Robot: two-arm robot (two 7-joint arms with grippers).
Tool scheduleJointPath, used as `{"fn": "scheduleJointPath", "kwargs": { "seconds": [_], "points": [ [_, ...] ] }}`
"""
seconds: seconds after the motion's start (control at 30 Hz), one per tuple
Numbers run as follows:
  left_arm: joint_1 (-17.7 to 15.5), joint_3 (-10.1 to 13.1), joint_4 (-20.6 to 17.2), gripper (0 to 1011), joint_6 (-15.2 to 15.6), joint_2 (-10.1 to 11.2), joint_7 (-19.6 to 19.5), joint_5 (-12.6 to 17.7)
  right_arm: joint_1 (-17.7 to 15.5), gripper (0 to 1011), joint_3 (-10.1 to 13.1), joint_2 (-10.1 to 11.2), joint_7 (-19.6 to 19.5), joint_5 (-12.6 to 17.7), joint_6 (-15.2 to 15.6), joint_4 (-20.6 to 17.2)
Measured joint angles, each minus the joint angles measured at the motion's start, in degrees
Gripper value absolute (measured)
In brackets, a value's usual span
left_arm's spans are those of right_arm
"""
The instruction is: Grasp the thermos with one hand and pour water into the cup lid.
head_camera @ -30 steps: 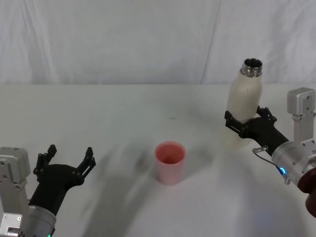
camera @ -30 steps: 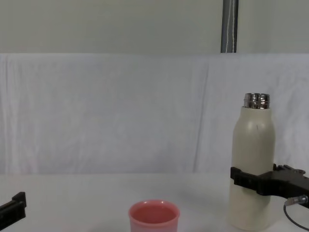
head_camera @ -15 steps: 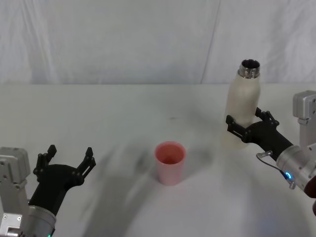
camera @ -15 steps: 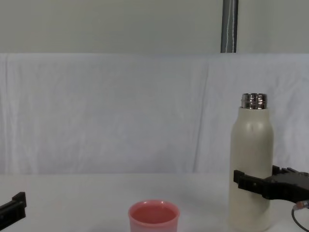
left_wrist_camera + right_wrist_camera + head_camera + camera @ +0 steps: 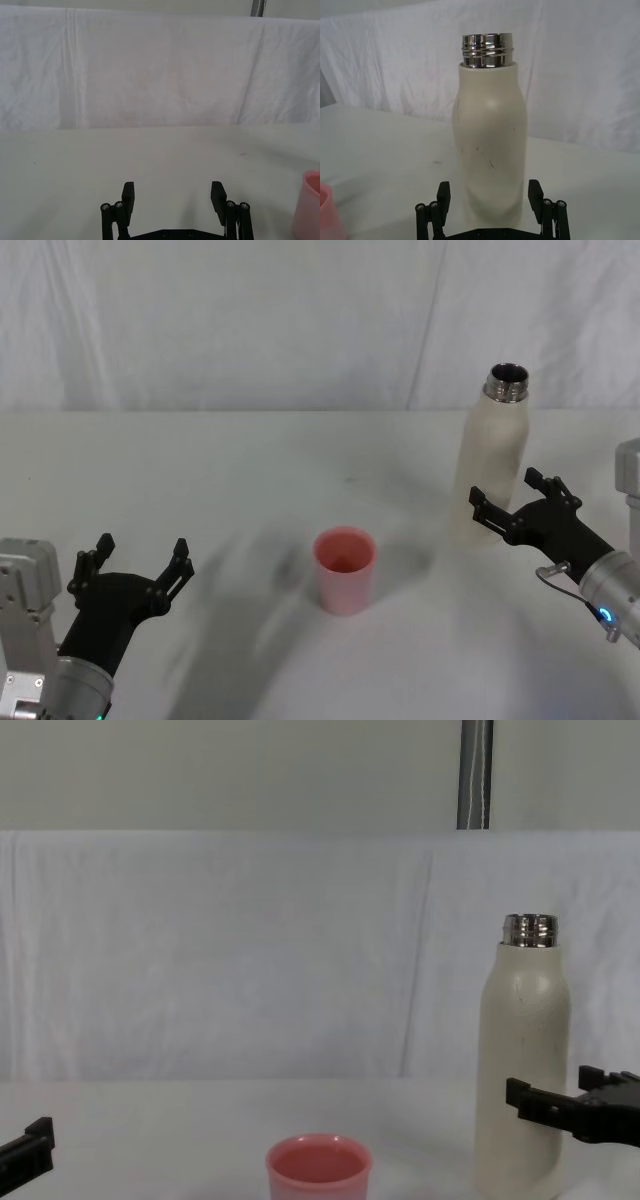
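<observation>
Tall cream-white matte thermos (image 5: pixel 492 455), steel neck: upright at 2 o'clock on white counter (image 5: pixel 250 460). Salmon-pink plastic cup lid (image 5: pixel 345 569): centre. Right gripper (image 5: pixel 510 502): fingers spread, seemingly apart from bottle. Left gripper (image 5: pixel 136 559): spread, 8 o'clock. Risk: low, off-centre grasp tipping bottle.

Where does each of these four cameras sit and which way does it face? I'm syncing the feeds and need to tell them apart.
Head view: high, looking down at the table; both arms show, left gripper, right gripper by the thermos.
Chest view: low, looking across; cup lid side-on, right gripper at lower right.
Left wrist view: behind its own open fingers, facing the backdrop.
Right wrist view: behind its open fingers, facing the upright thermos.
Head and chest views share the thermos and cup lid.
</observation>
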Motion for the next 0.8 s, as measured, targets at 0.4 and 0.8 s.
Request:
{"fn": "scheduleJointPath", "kwargs": {
  "seconds": [0.4, 0.8],
  "points": [
    [0.0, 0.0, 0.0, 1001, 0.0, 0.0, 0.0, 0.0, -4.3, 1003, 0.9, 1.5, -1.7, 0.5, 0.4, -4.9],
    [0.0, 0.0, 0.0, 1001, 0.0, 0.0, 0.0, 0.0, -7.6, 1003, 1.4, 0.5, -3.6, -0.9, -4.0, -6.8]
  ]
}}
